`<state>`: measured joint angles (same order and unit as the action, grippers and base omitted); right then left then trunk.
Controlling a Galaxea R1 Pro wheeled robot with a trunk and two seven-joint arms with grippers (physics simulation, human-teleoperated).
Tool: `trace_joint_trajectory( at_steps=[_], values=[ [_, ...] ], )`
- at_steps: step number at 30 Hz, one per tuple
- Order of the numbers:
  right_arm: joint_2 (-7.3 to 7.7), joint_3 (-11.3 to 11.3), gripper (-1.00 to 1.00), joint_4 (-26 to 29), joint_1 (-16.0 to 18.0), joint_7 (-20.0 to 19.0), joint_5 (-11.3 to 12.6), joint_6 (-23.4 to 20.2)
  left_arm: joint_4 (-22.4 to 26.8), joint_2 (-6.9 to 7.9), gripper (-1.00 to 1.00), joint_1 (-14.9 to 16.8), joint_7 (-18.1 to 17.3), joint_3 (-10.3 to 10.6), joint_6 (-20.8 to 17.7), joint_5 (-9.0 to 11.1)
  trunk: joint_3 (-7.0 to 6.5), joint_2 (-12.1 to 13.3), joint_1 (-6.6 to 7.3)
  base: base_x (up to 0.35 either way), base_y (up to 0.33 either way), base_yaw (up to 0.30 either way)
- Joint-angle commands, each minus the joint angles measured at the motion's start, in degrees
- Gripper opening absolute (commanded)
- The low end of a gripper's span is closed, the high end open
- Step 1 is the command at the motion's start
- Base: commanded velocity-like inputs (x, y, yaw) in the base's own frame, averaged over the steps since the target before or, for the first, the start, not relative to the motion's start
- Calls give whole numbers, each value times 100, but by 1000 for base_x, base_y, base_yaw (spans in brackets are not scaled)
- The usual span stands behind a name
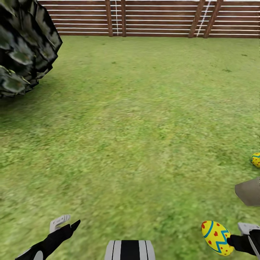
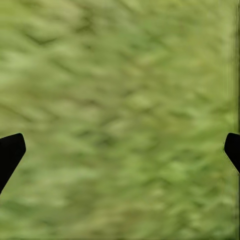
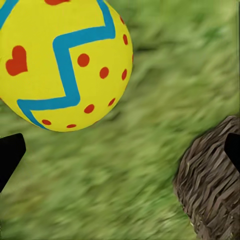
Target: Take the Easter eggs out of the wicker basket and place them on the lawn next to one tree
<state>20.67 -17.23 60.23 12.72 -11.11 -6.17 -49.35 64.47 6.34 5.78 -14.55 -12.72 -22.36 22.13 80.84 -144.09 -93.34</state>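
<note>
In the head view the lawn [image 1: 137,119] fills most of the frame, with the brown slat fence [image 1: 151,18] along the top edge and dark leaf cards of a tree [image 1: 23,43] in the upper left. At the bottom left the left gripper [image 1: 66,223] hangs over bare grass with its fingers spread and nothing between them. At the bottom right a yellow egg [image 1: 216,237] with a blue zigzag and red marks sits just beside the right gripper [image 1: 241,236]; whether the fingers are clamped on it cannot be told from here. A second egg [image 1: 256,159] lies on the grass at the right edge, near a grey-brown shape [image 1: 249,191] that may be a trunk base. In the left wrist view, grass [image 2: 120,120] shows between two well-parted black fingertips [image 2: 10,152]. In the right wrist view the egg [image 3: 62,62] fills the upper left, above and clear of the widely parted fingertips [image 3: 9,152], so it looks released, or nearly so (contact is not visible); a brown woven thing [image 3: 212,182], probably the wicker basket, sits lower right. The egg is likely light, stiff, smooth and prone to roll, best pinched across its widest middle.
</note>
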Motion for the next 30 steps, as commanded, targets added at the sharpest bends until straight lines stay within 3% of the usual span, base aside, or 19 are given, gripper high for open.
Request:
trace_joint_trajectory(
  at_steps=[1, 12, 30],
  values=[
    [-1, -8, 100, 6, 2, -52, -60, -22, 4, -2, 100, 2, -16, -11, -49, 46, -20, 0, 3, 0, 0, -51],
    [-1, -1, 100, 6, 2, -50, -60, -28, -11, -5, 100, 2, -13, -5, -49, 46, -313, 15, 32, 0, 0, -148],
    [-14, 1, 100, 6, 2, -49, -60, -28, -18, -8, 100, 2, -13, -3, -49, 46, -718, 39, 78, -5, 0, -9]
  ],
)
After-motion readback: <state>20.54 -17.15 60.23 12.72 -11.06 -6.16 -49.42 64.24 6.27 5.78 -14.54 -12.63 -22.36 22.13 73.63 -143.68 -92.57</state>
